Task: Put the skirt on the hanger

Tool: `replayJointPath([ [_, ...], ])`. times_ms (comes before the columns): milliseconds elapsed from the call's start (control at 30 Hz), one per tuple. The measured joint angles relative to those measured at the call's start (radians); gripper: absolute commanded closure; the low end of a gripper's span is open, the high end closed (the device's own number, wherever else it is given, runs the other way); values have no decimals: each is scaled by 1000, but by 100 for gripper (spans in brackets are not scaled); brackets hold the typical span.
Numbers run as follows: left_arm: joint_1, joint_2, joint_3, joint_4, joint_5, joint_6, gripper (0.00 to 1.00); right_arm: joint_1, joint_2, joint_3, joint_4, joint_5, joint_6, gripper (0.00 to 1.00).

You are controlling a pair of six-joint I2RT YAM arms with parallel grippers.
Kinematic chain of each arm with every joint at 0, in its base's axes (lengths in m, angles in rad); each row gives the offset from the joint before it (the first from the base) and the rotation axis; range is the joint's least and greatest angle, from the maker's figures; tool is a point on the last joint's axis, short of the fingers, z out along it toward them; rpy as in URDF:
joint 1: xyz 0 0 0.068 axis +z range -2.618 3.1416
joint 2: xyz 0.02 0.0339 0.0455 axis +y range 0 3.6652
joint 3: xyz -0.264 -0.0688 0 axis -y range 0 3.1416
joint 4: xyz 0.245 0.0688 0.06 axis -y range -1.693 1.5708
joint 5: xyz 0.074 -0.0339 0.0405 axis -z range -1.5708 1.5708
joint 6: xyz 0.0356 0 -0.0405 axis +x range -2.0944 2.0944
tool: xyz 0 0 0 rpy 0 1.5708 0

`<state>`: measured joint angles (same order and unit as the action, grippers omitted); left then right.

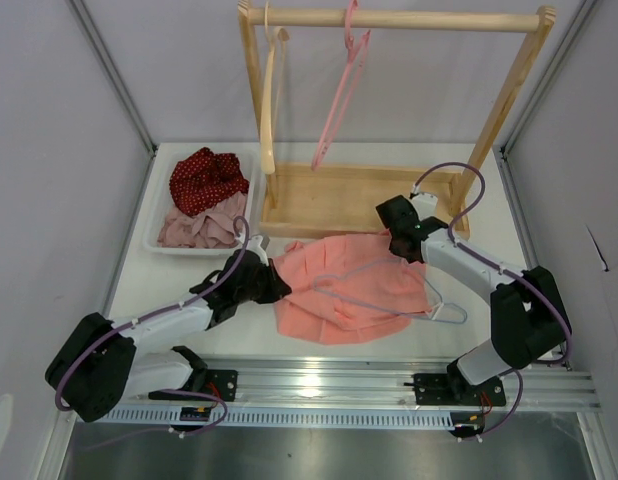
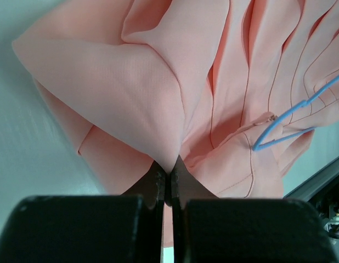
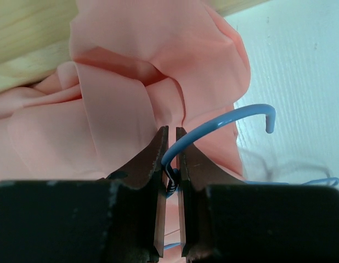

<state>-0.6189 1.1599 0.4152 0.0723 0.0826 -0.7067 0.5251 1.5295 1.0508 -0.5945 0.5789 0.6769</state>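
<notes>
Now the left hand (image 2: pixel 169 167) clamps one skirt (image 2: pixel 158 82), right hand (image 3: pixel 171 132) one hanger (image 3: pixel 241 112).

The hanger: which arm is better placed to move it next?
Right, probably: the right gripper is shut on the hanger, while the left gripper pinches the skirt.

Grey walls (image 1: pixel 49 150) enclose white table (image 1: pixel 139 290), wooden rack (image 1: pixel 389 20).

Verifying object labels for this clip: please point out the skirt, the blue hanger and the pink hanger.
skirt (image 1: pixel 334 255), top external view, upper part of the fabric.
blue hanger (image 3: pixel 235 112), right wrist view, curve of its hook.
pink hanger (image 1: pixel 337 100), top external view, its long slanted arm.
</notes>
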Motion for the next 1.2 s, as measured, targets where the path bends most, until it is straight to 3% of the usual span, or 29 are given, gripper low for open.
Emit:
replayJointPath([
  [100,0,0,1,-16,0,6,99,-27,-17,-11,22,-49,0,100],
  [200,0,0,1,-29,0,10,87,-51,-38,-27,47,-93,2,100],
  [333,0,-13,1,-48,-2,19,80,-79,-42,-44,77,-145,6,100],
  [500,1,-59,15,-106,-5,47,63,-98,-42,-55,93,-174,24,100],
  [867,-26,-127,77,-196,-18,108,41,-113,-33,-56,107,-185,56,100],
  [1000,-128,-159,149,-275,-75,151,34,-113,-29,-64,114,-185,56,100],
  [1133,-304,-173,214,-332,-181,180,32,-113,-18,-68,121,-185,56,100],
  [1200,-362,-172,216,-356,-230,185,30,-113,-13,-69,122,-185,56,95],
])
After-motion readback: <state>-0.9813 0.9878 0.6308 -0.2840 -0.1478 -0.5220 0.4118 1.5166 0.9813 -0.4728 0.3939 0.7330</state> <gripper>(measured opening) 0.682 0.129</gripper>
